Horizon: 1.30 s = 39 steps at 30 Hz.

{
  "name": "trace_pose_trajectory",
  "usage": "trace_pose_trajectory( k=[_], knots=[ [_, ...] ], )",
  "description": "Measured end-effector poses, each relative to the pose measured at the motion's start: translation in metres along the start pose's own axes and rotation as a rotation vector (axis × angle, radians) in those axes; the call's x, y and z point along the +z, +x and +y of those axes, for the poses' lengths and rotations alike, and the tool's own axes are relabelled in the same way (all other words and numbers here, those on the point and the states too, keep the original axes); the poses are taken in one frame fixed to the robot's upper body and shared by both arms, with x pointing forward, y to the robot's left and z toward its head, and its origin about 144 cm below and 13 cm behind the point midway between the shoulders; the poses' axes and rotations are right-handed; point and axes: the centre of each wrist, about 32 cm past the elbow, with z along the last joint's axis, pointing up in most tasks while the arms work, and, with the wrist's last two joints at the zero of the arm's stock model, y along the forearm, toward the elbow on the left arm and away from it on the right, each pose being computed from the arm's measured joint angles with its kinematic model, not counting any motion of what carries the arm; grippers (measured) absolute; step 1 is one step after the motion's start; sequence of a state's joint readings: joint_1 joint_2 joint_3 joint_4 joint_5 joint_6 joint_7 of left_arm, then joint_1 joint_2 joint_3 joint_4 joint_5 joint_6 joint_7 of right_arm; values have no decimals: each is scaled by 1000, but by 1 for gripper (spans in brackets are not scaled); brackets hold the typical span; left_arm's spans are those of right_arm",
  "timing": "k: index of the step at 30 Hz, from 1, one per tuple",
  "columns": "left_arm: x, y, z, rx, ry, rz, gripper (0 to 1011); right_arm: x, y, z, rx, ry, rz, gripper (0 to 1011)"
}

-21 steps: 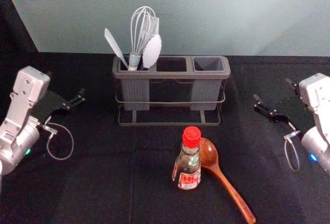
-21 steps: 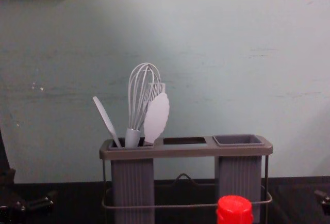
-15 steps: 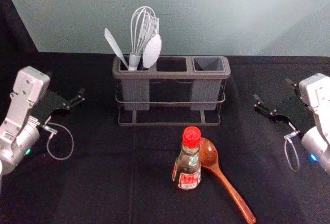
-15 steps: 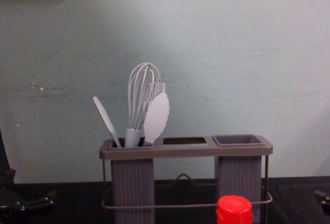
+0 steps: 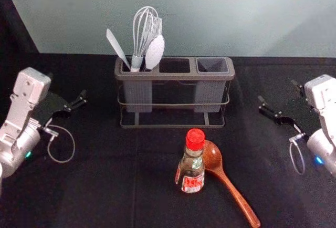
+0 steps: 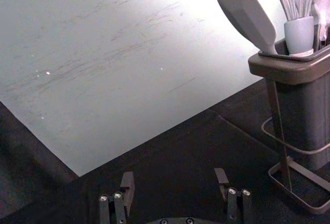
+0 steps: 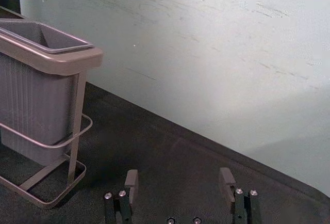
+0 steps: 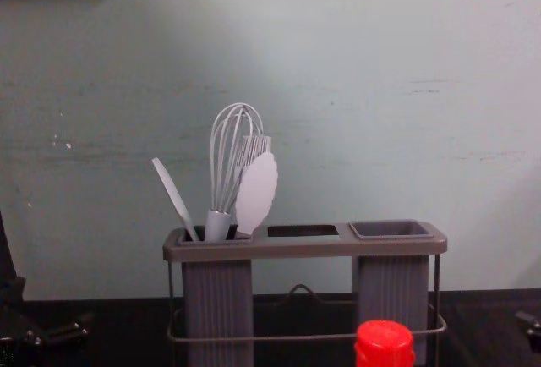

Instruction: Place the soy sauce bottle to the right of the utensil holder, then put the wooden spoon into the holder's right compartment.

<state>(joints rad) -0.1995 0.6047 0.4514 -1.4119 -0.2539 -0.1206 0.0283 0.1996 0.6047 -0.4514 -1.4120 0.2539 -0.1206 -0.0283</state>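
Nearer than the holder (image 5: 175, 75), bottle (image 5: 190, 171) and spoon (image 5: 230, 186) sit handy; our left gripper (image 6: 174, 175), left, and right gripper (image 7: 179, 173), right, hang spread, likely for clearance.

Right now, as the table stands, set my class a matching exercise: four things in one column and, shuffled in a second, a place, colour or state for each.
Column one
1. Soy sauce bottle
2. Wooden spoon
3. Whisk
4. Left gripper

Column two
A. Handle down in the left compartment
B. Open, out to the left of the utensil holder
C. Upright, with a red cap
D. Lying on the black cloth, reddish brown

Right pairs: 1-C, 2-D, 3-A, 4-B
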Motion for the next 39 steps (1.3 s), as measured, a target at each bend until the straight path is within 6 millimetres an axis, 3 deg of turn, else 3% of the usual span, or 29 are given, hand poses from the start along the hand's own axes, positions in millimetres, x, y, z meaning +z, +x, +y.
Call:
trace_pose_trajectory(
  k=[39],
  knots=[
    [0, 0, 0, 0, 0, 0, 1011, 0, 0, 0, 0, 0, 0, 1002]
  ],
)
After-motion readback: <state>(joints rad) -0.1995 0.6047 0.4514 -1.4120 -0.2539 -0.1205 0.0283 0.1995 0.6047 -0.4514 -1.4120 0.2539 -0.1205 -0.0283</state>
